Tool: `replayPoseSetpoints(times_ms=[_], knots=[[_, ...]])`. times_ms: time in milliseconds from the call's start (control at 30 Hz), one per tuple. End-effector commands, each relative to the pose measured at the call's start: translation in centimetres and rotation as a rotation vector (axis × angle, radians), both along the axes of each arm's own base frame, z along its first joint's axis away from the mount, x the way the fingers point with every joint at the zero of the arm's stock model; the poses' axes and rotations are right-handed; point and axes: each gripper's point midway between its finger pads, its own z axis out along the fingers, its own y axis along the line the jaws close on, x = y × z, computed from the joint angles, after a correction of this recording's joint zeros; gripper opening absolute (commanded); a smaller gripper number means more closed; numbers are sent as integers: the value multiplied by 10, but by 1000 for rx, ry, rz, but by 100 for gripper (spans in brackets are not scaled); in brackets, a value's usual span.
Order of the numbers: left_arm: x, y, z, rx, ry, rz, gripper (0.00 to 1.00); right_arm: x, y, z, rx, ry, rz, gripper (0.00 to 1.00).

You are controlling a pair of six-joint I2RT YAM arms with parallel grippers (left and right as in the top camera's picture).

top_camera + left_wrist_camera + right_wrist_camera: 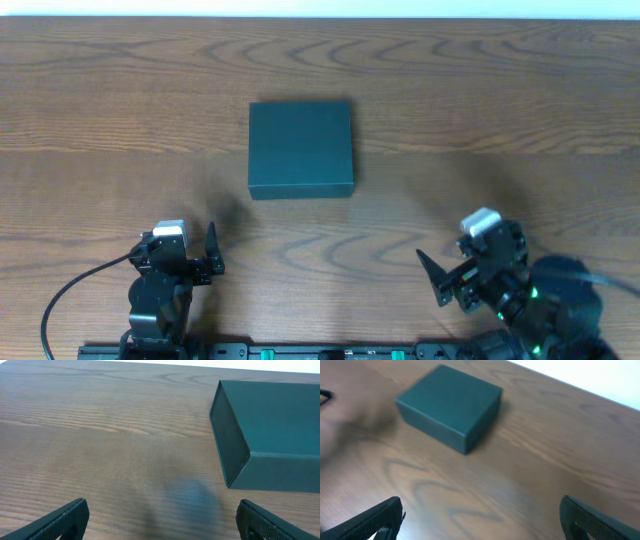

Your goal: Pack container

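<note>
The container (301,148) is a dark teal square box with its lid shut, standing at the middle of the wooden table. It shows at the upper right of the left wrist view (270,430) and at the upper left of the right wrist view (451,405). My left gripper (203,258) is open and empty at the near left, well short of the box. My right gripper (437,275) is open and empty at the near right, also apart from the box. No snack packets are in view.
The wooden table (480,120) stretches to a pale wall at the far edge. A black cable (70,295) loops beside the left arm's base.
</note>
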Motion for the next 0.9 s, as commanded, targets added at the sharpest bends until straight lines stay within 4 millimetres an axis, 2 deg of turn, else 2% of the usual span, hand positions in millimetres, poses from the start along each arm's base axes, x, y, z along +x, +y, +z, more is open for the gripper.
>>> replayPoseSetpoints(times_ms=[0, 133, 433, 767, 867], knots=[[0, 3, -8, 1, 12, 15, 95, -1, -16, -28, -58, -47, -50, 99], [0, 2, -8, 1, 12, 14, 95, -6, -21, -68, -58, -45, -70, 99], [0, 2, -8, 1, 12, 14, 95, -4, -23, -121, -66, -19, -83, 99], [0, 2, -8, 1, 12, 14, 95, -7, -21, -164, -68, 88, -81, 100], [0, 2, -8, 1, 12, 14, 95, -6, -21, -163, -67, 83, -81, 99]])
